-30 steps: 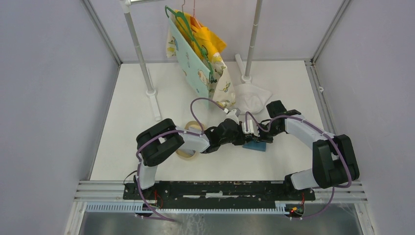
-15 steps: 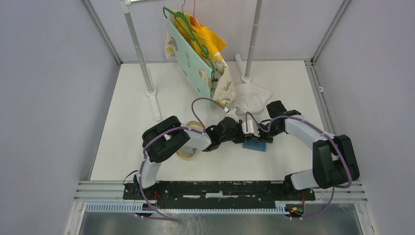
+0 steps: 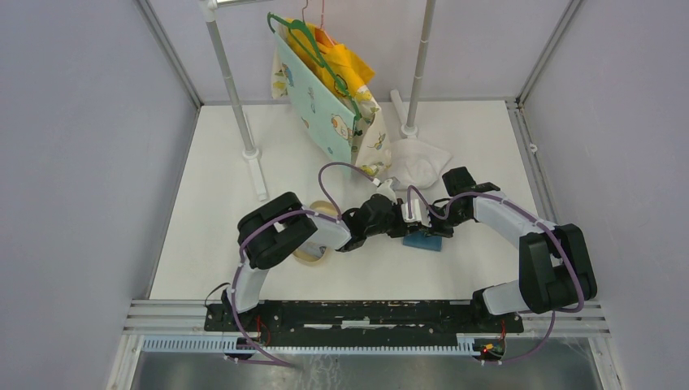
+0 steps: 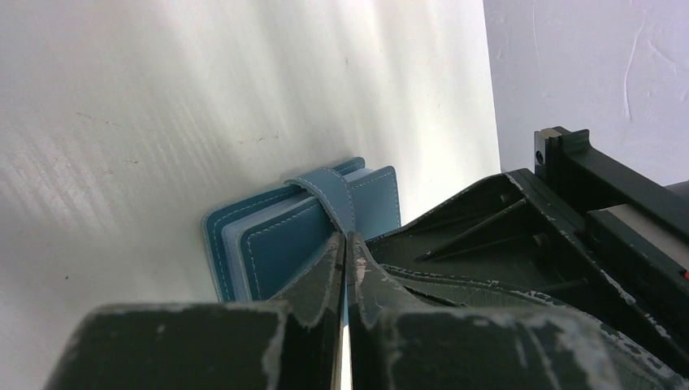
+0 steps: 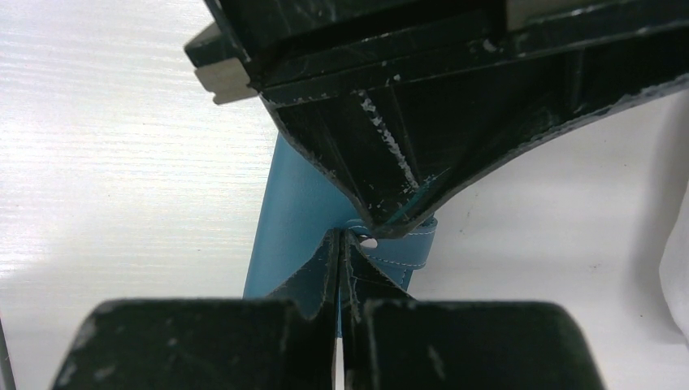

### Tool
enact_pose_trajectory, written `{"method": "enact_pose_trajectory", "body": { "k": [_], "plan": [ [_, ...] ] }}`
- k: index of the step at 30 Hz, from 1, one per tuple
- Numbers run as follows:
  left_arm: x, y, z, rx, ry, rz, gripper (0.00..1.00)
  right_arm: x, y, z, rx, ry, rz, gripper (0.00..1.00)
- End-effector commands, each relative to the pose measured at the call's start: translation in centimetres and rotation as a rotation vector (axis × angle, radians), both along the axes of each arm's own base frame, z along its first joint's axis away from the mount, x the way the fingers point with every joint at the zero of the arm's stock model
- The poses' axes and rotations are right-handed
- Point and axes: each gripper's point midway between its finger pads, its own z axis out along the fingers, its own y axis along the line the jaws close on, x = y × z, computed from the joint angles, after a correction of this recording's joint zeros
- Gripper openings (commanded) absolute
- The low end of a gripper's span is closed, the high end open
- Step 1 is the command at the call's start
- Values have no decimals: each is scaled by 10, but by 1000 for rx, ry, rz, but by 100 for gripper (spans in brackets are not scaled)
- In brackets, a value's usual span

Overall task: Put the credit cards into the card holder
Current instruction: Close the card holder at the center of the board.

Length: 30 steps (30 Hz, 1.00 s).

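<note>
The blue card holder (image 3: 425, 242) lies on the white table between both arms. In the left wrist view the card holder (image 4: 276, 240) shows its stitched layers, and its strap (image 4: 333, 191) runs up into my left gripper (image 4: 345, 241), which is shut on that strap. The right wrist view has my right gripper (image 5: 340, 237) shut, its fingertips on the face of the card holder (image 5: 296, 203) by the strap. Just above it, the left gripper's tip grips the strap end (image 5: 398, 248). From above, the left gripper (image 3: 402, 227) and right gripper (image 3: 419, 223) meet over the holder. The credit cards are out of view.
A tan oval tray (image 3: 312, 253) sits partly under the left forearm. At the back, a clothes rack on two posts (image 3: 251, 151) (image 3: 409, 128) carries hanging cloths (image 3: 325, 97). A crumpled white cloth (image 3: 418, 166) lies just behind the grippers.
The left arm's elbow has shifted slightly right and the hanging cloths have swung a little. Both grippers stay shut at the card holder.
</note>
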Motion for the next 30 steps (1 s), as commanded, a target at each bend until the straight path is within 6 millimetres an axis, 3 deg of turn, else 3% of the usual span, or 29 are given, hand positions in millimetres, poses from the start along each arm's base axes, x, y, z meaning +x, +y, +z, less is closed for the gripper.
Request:
{"method": "enact_pose_trajectory", "body": {
  "k": [1,6,13,22,30],
  "plan": [
    [11,-2,36,-84,-38,48,6,-14,-2,-7,-16,44,-1,0],
    [13,7,39,-55,-53,80,4,-14,-2,-7,-17,46,-1,0],
    [10,-11,50,-110,-67,9,2,-13,-1,-7,-15,47,-3,0],
    [9,-23,37,-121,-37,-26,2,-13,-1,-6,-15,46,-3,0],
    [8,-15,4,-30,-1,-9,2,-14,-1,-6,-15,48,-4,0]
  ]
}}
